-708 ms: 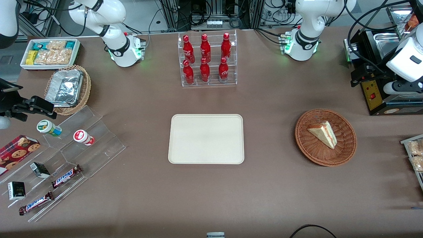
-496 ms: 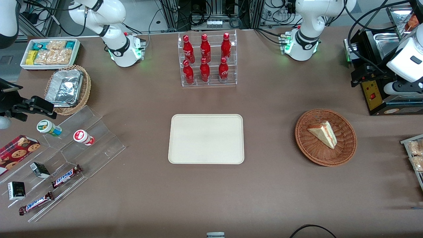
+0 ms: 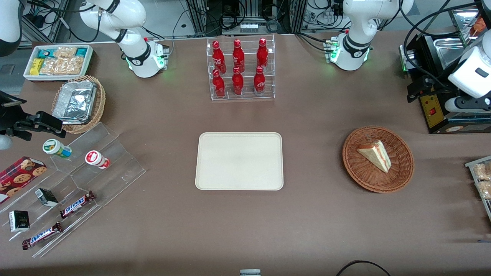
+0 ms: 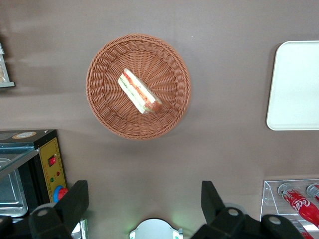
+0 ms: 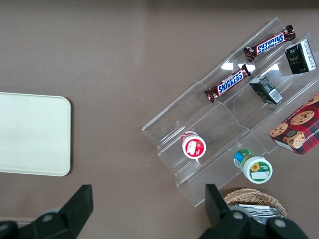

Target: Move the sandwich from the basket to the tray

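Observation:
The sandwich (image 3: 375,155), a pale bread wedge with red and green filling, lies in the round reddish-brown wicker basket (image 3: 356,168) toward the working arm's end of the table. The cream tray (image 3: 239,161) lies flat and bare at mid-table. My left gripper (image 3: 414,90) hangs high over the table, farther from the front camera than the basket, beside a black appliance. In the left wrist view the gripper (image 4: 144,191) is open and holds nothing. That view also shows the sandwich (image 4: 139,91), the basket (image 4: 107,114) and the tray (image 4: 294,84); the fingers are well clear of the basket.
A black appliance with a red button (image 3: 441,111) stands close to the gripper. A clear rack of red bottles (image 3: 241,69) stands farther back than the tray. Snack packets (image 3: 481,180) lie at the working arm's table edge. An acrylic snack shelf (image 3: 69,191) and a foil-filled tan basket (image 3: 78,103) lie toward the parked arm's end.
The left arm has shifted very slightly. The sandwich, basket and tray have not moved.

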